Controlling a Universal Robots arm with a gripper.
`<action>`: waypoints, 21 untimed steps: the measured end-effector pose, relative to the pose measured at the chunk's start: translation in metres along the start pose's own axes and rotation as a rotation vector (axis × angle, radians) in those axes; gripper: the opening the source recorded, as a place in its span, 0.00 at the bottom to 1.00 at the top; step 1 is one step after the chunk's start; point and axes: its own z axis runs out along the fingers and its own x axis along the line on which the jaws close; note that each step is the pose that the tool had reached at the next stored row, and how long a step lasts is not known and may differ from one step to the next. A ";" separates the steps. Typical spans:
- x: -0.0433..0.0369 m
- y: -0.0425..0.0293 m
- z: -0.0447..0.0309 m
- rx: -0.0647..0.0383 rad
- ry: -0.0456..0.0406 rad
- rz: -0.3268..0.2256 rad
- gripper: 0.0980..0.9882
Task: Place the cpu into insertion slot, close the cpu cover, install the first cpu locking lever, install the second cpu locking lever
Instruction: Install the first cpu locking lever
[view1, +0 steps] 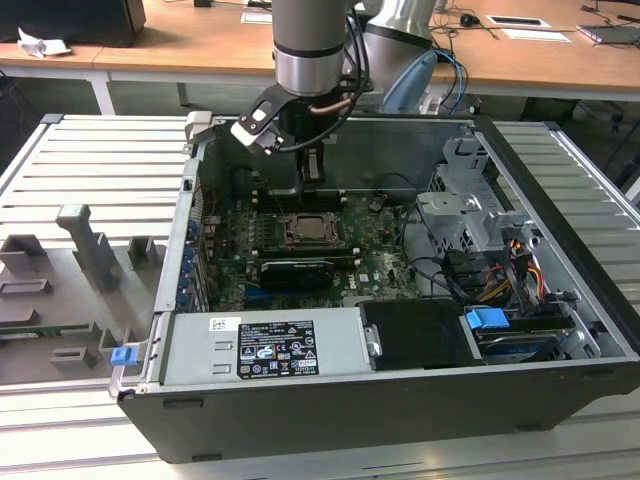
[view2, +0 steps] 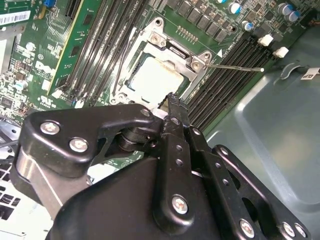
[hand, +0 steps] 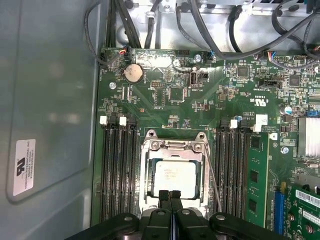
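- The open computer case (view1: 350, 425) lies on its side on the ridged worktop (view1: 70, 160), so you work straight down into it.
- The motherboard (hand: 170, 100) covers the case floor. In the exterior view the socket sits toward the far side of the board, with the long black graphics card (view1: 292, 272) just on its near side.
- Your hand (hand: 170, 195) is clenched, fingertips pressed together and grasping nothing. It hangs over the far edge of the socket; I cannot tell whether it touches the metal.
- The cpu cover (hand: 173, 147) looks folded down, framing the chip on all sides.
- The cpu (hand: 174, 177) lies flat in the insertion slot, its pale face showing through the cover's cut-out.
- A thin locking lever (view2: 235, 67) juts from a corner of the socket across the memory slots (view2: 227, 82). I judge it unlatched, so the lever work seems to be the step in hand.
- To do that step well, I would have you press on the wire itself with the clenched tips. Keep off the cpu face and the slots, and go slowly so the springy wire cannot slip sideways.
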 end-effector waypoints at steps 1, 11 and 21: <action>0.0000 0.0001 -0.0005 0.000 0.0001 0.000 0.01; 0.0002 0.0004 -0.0069 0.000 0.0003 0.000 0.01; 0.0003 0.0006 -0.0105 0.002 0.0052 -0.094 0.01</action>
